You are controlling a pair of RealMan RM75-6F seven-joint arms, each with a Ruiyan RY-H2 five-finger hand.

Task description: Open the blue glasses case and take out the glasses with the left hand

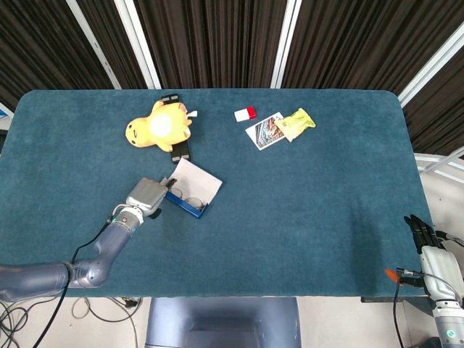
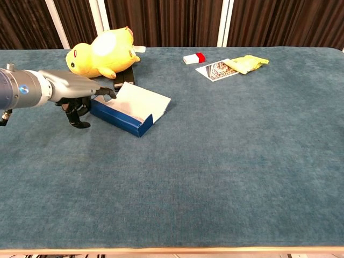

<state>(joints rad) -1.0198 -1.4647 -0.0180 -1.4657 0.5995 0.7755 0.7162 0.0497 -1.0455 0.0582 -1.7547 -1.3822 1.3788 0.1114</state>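
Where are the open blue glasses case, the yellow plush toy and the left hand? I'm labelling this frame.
open blue glasses case (image 2: 121, 116), chest view, its blue front wall
yellow plush toy (image 1: 161, 126), head view, its belly
left hand (image 1: 147, 196), head view, its back

left hand (image 1: 147, 197) beside open blue glasses case (image 1: 191, 190) | glasses (image 1: 190, 201) inside
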